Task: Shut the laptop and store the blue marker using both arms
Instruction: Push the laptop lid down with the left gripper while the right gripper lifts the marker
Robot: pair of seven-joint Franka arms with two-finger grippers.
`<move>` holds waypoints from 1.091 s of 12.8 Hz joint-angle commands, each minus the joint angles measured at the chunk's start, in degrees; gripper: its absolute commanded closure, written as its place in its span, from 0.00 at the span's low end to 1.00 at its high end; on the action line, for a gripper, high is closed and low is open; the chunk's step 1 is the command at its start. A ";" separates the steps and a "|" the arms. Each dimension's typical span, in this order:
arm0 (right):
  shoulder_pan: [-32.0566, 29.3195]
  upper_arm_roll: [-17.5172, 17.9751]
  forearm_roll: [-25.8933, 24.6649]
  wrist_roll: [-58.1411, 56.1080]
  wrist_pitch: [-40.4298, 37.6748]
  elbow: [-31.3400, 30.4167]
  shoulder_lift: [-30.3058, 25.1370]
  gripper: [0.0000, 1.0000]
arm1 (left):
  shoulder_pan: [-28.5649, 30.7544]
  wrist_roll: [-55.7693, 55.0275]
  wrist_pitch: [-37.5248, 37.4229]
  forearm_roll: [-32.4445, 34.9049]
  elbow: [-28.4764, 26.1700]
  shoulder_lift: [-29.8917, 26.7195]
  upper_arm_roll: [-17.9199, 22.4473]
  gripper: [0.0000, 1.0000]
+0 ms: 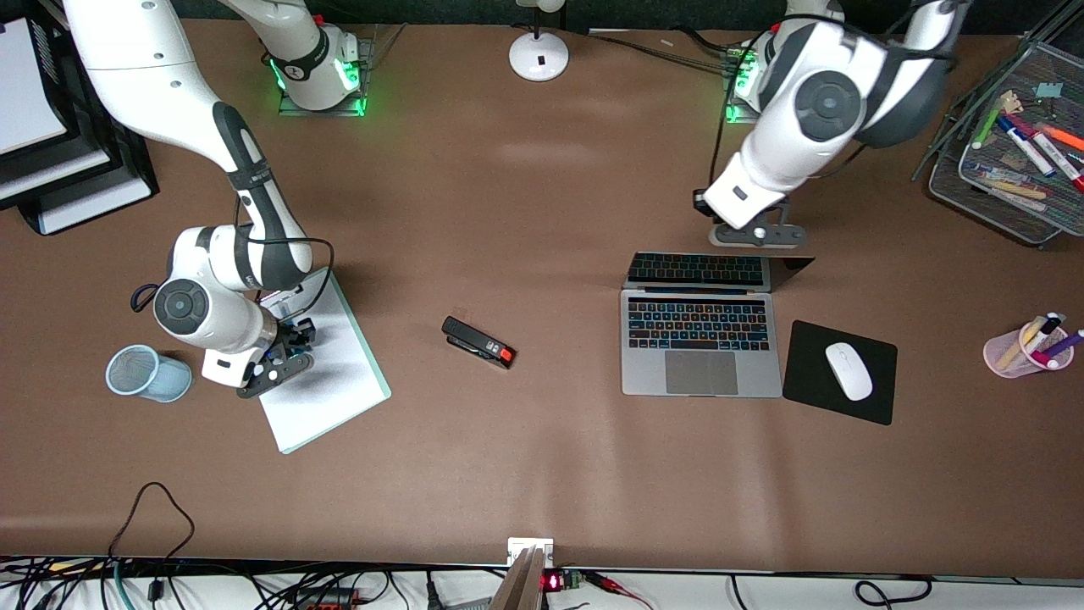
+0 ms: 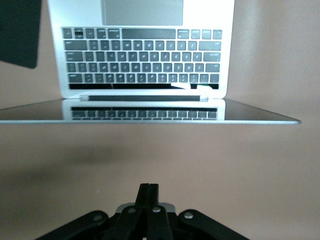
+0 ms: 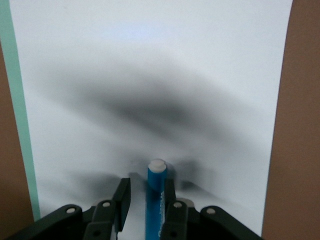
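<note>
The laptop [image 1: 701, 339] stands open on the table with its lid partly lowered; it also shows in the left wrist view [image 2: 145, 60]. My left gripper [image 1: 756, 235] is shut and empty [image 2: 148, 187], well above the table by the back of the lid, on the side toward the robots' bases. The blue marker [image 3: 156, 195] lies on a white sheet with a green edge [image 1: 330, 381]. My right gripper [image 1: 290, 337] is down on that sheet, open [image 3: 146, 184], with the marker between its fingers. One finger [image 3: 170, 192] touches the marker; the other stands apart.
A blue mesh cup [image 1: 146, 373] lies beside the right gripper. A black stapler [image 1: 478, 341] lies mid-table. A black mouse pad [image 1: 872, 398] with a white mouse [image 1: 848, 370] sits beside the laptop. A pink pen cup [image 1: 1029, 347] and a wire tray [image 1: 982, 199] stand at the left arm's end.
</note>
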 commanded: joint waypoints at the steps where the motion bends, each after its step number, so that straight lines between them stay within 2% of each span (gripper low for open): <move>1: -0.39 0.05 0.53 -1.33 0.73 0.42 0.74 0.66 | 1.46 0.60 9.13 -0.48 -5.52 -0.28 0.16 1.00; 4: -0.57 0.05 0.53 -1.33 0.73 1.73 1.97 0.67 | 2.42 1.30 15.73 0.14 -5.89 2.97 0.16 1.00; 9: -0.65 0.05 0.62 -1.24 2.14 2.44 3.29 0.78 | 3.56 1.31 30.41 9.27 -4.66 8.59 0.52 1.00; 10: -0.74 0.05 0.62 -1.15 2.22 2.44 3.29 0.83 | 3.57 1.31 32.78 10.15 -3.96 10.44 0.52 1.00; 11: -0.65 0.05 0.80 -0.98 2.23 2.44 3.29 0.94 | 3.65 1.31 33.68 11.29 -2.56 12.19 0.69 1.00; 12: -0.65 0.05 0.89 -0.89 2.23 2.52 3.03 1.00 | 4.09 1.31 34.03 12.43 -0.90 14.04 0.69 1.00; 14: -1.00 -0.12 0.89 -1.33 -1.44 6.19 1.98 1.00 | 4.62 1.31 34.04 14.98 3.84 18.26 1.13 1.00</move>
